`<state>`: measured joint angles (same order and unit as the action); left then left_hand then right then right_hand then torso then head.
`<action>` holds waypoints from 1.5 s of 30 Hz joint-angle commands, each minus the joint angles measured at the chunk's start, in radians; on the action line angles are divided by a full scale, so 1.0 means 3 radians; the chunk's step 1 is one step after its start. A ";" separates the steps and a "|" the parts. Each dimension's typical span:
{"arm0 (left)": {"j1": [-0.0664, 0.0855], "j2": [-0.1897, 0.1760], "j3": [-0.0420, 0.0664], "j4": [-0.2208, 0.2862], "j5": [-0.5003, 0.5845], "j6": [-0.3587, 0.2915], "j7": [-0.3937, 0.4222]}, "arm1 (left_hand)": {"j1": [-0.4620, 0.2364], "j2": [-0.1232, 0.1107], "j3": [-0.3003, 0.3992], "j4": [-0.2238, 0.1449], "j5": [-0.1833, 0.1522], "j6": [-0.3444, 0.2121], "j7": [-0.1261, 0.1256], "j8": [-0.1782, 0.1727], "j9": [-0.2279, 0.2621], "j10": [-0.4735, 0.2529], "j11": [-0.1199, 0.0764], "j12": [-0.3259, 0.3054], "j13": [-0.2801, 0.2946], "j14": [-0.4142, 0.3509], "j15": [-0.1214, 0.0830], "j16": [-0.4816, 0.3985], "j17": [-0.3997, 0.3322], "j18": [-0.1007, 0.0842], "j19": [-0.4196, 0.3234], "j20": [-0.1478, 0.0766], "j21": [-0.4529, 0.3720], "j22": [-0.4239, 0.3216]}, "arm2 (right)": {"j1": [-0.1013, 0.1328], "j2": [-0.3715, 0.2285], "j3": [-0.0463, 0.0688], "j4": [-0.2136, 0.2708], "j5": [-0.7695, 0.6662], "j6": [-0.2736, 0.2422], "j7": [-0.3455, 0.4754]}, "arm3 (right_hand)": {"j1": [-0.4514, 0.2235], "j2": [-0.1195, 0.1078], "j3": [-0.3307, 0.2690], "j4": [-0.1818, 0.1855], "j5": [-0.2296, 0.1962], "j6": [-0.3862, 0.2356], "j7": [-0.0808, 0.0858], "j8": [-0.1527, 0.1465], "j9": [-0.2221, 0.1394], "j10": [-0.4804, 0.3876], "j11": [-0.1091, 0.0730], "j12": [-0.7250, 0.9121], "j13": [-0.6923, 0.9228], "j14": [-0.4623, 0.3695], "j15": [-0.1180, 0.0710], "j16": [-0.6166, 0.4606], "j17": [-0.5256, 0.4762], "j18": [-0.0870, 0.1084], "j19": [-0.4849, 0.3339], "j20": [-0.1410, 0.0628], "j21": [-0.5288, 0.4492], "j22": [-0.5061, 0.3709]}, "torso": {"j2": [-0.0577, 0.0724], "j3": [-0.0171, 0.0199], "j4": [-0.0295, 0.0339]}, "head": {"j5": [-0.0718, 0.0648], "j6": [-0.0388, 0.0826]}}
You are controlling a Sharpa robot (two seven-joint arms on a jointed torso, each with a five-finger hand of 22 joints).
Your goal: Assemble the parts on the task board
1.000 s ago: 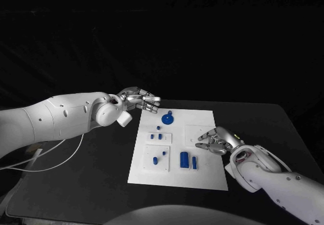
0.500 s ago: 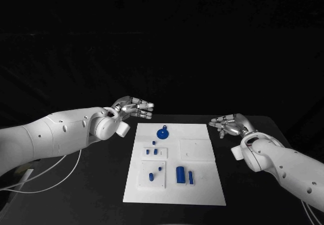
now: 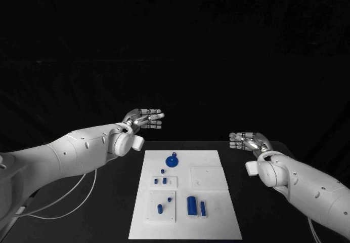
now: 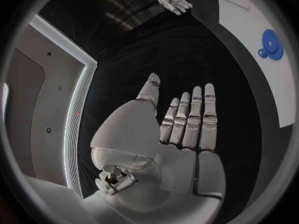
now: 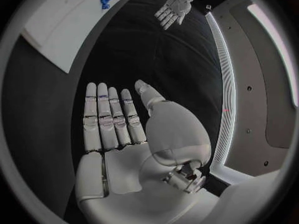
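The white task board (image 3: 211, 223) lies in the middle of the black table. On it a round blue part (image 3: 172, 161) sits near the far edge, small blue parts (image 3: 160, 180) stand in a left block, and two blue cylinders (image 3: 191, 204) lie nearer me. My left hand (image 3: 146, 119) hovers beyond the board's far left corner, fingers straight and apart, holding nothing. My right hand (image 3: 244, 140) floats off the far right corner, flat and empty. The left wrist view shows the flat left hand (image 4: 184, 124), the board (image 4: 249, 15) and the round part (image 4: 271, 44). The right wrist view shows the right hand (image 5: 115, 119) spread.
A raised white square plate (image 3: 207, 177) sits on the board's right half. A white cable (image 3: 69, 190) runs along the table by my left arm. The black table (image 3: 109, 202) extends on both sides of the board.
My right hand has left the board's right side, moved past the far right corner and straightened its fingers. My left hand has drawn back from the far left corner and flattened. The camera has shifted.
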<state>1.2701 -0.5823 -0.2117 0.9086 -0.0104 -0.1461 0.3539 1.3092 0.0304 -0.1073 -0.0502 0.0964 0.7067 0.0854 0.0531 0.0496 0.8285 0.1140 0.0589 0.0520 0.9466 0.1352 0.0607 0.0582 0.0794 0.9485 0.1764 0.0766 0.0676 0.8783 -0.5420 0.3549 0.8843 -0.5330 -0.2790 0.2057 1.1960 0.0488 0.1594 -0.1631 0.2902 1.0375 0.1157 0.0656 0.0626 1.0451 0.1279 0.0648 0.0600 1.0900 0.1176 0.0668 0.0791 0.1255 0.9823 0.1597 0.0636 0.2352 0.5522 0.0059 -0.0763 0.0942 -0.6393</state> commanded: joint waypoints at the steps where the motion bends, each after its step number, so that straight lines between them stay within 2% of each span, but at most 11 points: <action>1: -0.0007 0.0045 0.0008 -0.0079 0.0168 -0.0090 0.0137 | -0.0070 -0.0057 0.0069 0.0080 -0.0032 -0.0150 -0.0029 -0.0020 -0.0006 -0.0232 -0.0027 -0.0028 -0.0009 -0.0201 0.0004 -0.0018 -0.0007 0.0124 -0.0103 0.0095 -0.0032 0.0001 | 0.0009 0.0050 0.0018 -0.0088 0.0308 0.0355 0.0233 | -0.0017 0.0023 -0.0046 0.0032 -0.0023 -0.0045 -0.0004 -0.0010 -0.0002 -0.0065 0.0000 -0.0013 -0.0003 -0.0062 0.0002 -0.0017 -0.0062 0.0130 -0.0018 0.0106 0.0009 -0.0242 | -0.0041 0.0016 0.0001 | 0.0011 0.0074; 11: -0.0030 0.0127 0.0016 -0.0223 0.0249 -0.0125 0.0178 | -0.0153 -0.0213 0.0229 0.0283 -0.0075 -0.0362 -0.0044 -0.0032 -0.0017 -0.0602 -0.0078 -0.0047 -0.0024 -0.0678 -0.0005 -0.0037 -0.0026 0.0411 -0.0404 0.0364 -0.0032 0.0002 | 0.0019 0.0099 0.0060 -0.0212 0.0409 0.0418 0.0281 | 0.0014 0.0064 -0.0364 0.0166 -0.0002 -0.0251 0.0001 -0.0020 -0.0010 -0.0149 0.0026 -0.0021 -0.0008 -0.0122 0.0033 -0.0019 -0.0065 0.0399 -0.0106 0.0340 0.0034 -0.0563 | -0.0057 0.0045 0.0010 | 0.0010 0.0139; 12: -0.0022 0.0115 0.0013 -0.0214 0.0151 -0.0080 0.0086 | -0.1414 -0.0101 0.0358 0.0167 -0.0321 -0.2356 -0.0285 -0.0177 -0.0165 -0.2762 -0.0380 -0.0196 -0.0173 -0.3155 -0.0451 -0.0202 -0.0194 -0.0265 -0.3162 -0.0588 -0.0255 -0.0225 | 0.0016 0.0097 0.0056 -0.0212 0.0291 0.0262 0.0166 | -0.1189 -0.0163 -0.0531 0.0544 -0.0967 -0.3458 -0.0386 -0.0219 -0.0209 -0.1141 -0.0426 -0.0216 -0.0200 -0.1169 -0.0392 -0.0223 -0.0264 -0.0418 -0.3274 -0.0532 -0.0212 -0.0784 | -0.0051 0.0036 0.0007 | 0.0010 0.0130; 13: -0.0023 0.0114 0.0014 -0.0211 0.0150 -0.0083 0.0087 | -0.1426 -0.0101 0.0358 0.0167 -0.0321 -0.2356 -0.0285 -0.0177 -0.0165 -0.2762 -0.0380 -0.0196 -0.0173 -0.3155 -0.0451 -0.0202 -0.0194 -0.0265 -0.3162 -0.0588 -0.0255 -0.0225 | 0.0016 0.0095 0.0055 -0.0209 0.0293 0.0260 0.0167 | -0.1198 -0.0163 -0.0531 0.0544 -0.0967 -0.3458 -0.0386 -0.0219 -0.0209 -0.3484 -0.0426 -0.0216 -0.0200 -0.1190 -0.0392 -0.0223 -0.0264 -0.0418 -0.3274 -0.0532 -0.0212 -0.0784 | -0.0051 0.0036 0.0009 | 0.0008 0.0130; 14: -0.0028 0.0109 0.0019 -0.0194 0.0150 -0.0097 0.0090 | -0.1573 -0.0101 0.0358 0.0167 -0.0321 -0.2356 -0.0285 -0.0177 -0.0165 -0.2762 -0.0380 -0.0196 -0.0173 -0.3155 -0.0451 -0.0202 -0.0194 -0.0265 -0.3162 -0.0588 -0.0255 -0.0225 | 0.0020 0.0089 0.0046 -0.0192 0.0303 0.0246 0.0173 | -0.1328 -0.0163 -0.0531 0.0544 -0.0967 -0.3458 -0.0386 -0.0219 -0.0209 -0.3484 -0.0426 -0.0216 -0.0200 -0.3633 -0.0392 -0.0223 -0.0264 -0.0418 -0.3274 -0.0532 -0.0212 -0.0784 | -0.0050 0.0035 0.0015 | -0.0001 0.0130; 17: -0.0051 0.0084 0.0041 -0.0115 0.0146 -0.0162 0.0105 | -0.1866 -0.0101 0.0358 0.0167 -0.0321 -0.2356 -0.0285 -0.0177 -0.0165 -0.2762 -0.0380 -0.0196 -0.0173 -0.3155 -0.0451 -0.0202 -0.0194 -0.0265 -0.3162 -0.0588 -0.0255 -0.0225 | 0.0038 0.0061 0.0007 -0.0112 0.0350 0.0186 0.0201 | -0.1613 -0.0163 -0.0531 0.0544 -0.0967 -0.3458 -0.0386 -0.0219 -0.0209 -0.3484 -0.0426 -0.0216 -0.0200 -0.3633 -0.0392 -0.0223 -0.0264 -0.0418 -0.3274 -0.0532 -0.0212 -0.0784 | -0.0047 0.0028 0.0045 | -0.0040 0.0130; 18: -0.0063 0.0071 0.0053 -0.0075 0.0144 -0.0195 0.0113 | -0.1964 -0.0101 0.0358 0.0167 -0.0321 -0.2356 -0.0285 -0.0177 -0.0165 -0.2762 -0.0380 -0.0196 -0.0173 -0.3155 -0.0451 -0.0202 -0.0194 -0.0265 -0.3162 -0.0588 -0.0255 -0.0225 | 0.0047 0.0047 -0.0013 -0.0073 0.0374 0.0156 0.0215 | -0.3987 -0.0163 -0.0531 0.0544 -0.0967 -0.3458 -0.0386 -0.0219 -0.0209 -0.3484 -0.0426 -0.0216 -0.0200 -0.3633 -0.0392 -0.0223 -0.0264 -0.0418 -0.3274 -0.0532 -0.0212 -0.0784 | -0.0046 0.0024 0.0061 | -0.0060 0.0130; 19: -0.0076 0.0056 0.0066 -0.0029 0.0142 -0.0234 0.0122 | -0.4364 -0.0101 0.0358 0.0167 -0.0321 -0.2356 -0.0285 -0.0177 -0.0165 -0.2762 -0.0380 -0.0196 -0.0173 -0.3155 -0.0451 -0.0202 -0.0194 -0.0265 -0.3162 -0.0588 -0.0255 -0.0225 | 0.0057 0.0030 -0.0036 -0.0026 0.0401 0.0121 0.0231 | -0.3987 -0.0163 -0.0531 0.0544 -0.0967 -0.3458 -0.0386 -0.0219 -0.0209 -0.3484 -0.0426 -0.0216 -0.0200 -0.3633 -0.0392 -0.0223 -0.0264 -0.0418 -0.3274 -0.0532 -0.0212 -0.0784 | -0.0044 0.0020 0.0078 | -0.0083 0.0130; 28: -0.0315 -0.0204 0.0298 0.0783 0.0103 -0.0904 0.0279 | -0.4364 -0.0101 0.0358 0.0167 -0.0321 -0.2356 -0.0285 -0.0177 -0.0165 -0.2762 -0.0380 -0.0196 -0.0173 -0.3155 -0.0451 -0.0202 -0.0194 -0.0265 -0.3162 -0.0588 -0.0255 -0.0225 | 0.0238 -0.0259 -0.0439 0.0786 0.0884 -0.0497 0.0518 | -0.3987 -0.0163 -0.0531 0.0544 -0.0967 -0.3458 -0.0386 -0.0219 -0.0209 -0.3484 -0.0426 -0.0216 -0.0200 -0.3633 -0.0392 -0.0223 -0.0264 -0.0418 -0.3274 -0.0532 -0.0212 -0.0784 | -0.0027 -0.0018 0.0247 | -0.0305 0.0131; 37: -0.0595 -0.0508 0.0571 0.1733 0.0057 -0.1690 0.0463 | -0.4364 -0.0101 0.0358 0.0167 -0.0321 -0.2356 -0.0285 -0.0177 -0.0165 -0.2762 -0.0380 -0.0196 -0.0173 -0.3155 -0.0451 -0.0202 -0.0194 -0.0265 -0.3162 -0.0588 -0.0255 -0.0225 | 0.0454 -0.0604 -0.0919 0.1753 0.1460 -0.1232 0.0860 | -0.3987 -0.0163 -0.0531 0.0544 -0.0967 -0.3458 -0.0386 -0.0219 -0.0209 -0.3484 -0.0426 -0.0216 -0.0200 -0.3633 -0.0392 -0.0223 -0.0264 -0.0418 -0.3274 -0.0532 -0.0212 -0.0784 | -0.0027 -0.0020 0.0254 | -0.0314 0.0131; 45: -0.0718 -0.0643 0.0691 0.2153 0.0037 -0.2037 0.0544 | -0.4364 -0.0101 0.0358 0.0167 -0.0321 -0.2356 -0.0285 -0.0177 -0.0165 -0.2762 -0.0380 -0.0196 -0.0173 -0.3155 -0.0451 -0.0202 -0.0194 -0.0265 -0.3162 -0.0588 -0.0255 -0.0225 | 0.0556 -0.0767 -0.1147 0.2213 0.1734 -0.1582 0.1022 | -0.3987 -0.0163 -0.0531 0.0544 -0.0967 -0.3458 -0.0386 -0.0219 -0.0209 -0.3484 -0.0426 -0.0216 -0.0200 -0.3633 -0.0392 -0.0223 -0.0264 -0.0418 -0.3274 -0.0532 -0.0212 -0.0784 | -0.0027 -0.0020 0.0254 | -0.0314 0.0131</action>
<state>1.0568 -0.7731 -0.0064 1.5430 0.0172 -0.6584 0.4696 0.0073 0.0003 -0.0036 0.0012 0.0047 0.0051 -0.0002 0.0038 0.0009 0.0052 0.0000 0.0064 0.0009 0.0035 0.0002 0.0034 0.0008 0.0072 0.0037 -0.0001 0.0035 0.0009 1.0428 -0.7690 0.0116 1.5365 -0.0854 -0.6623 0.4461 0.0055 0.0000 -0.0009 -0.0054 0.0035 0.0037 -0.0004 0.0035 0.0009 0.0037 -0.0001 0.0060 0.0009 0.0047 0.0004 0.0055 0.0009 0.0138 0.0052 0.0002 0.0047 0.0009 0.5441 0.0001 -0.0004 0.0000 -0.6002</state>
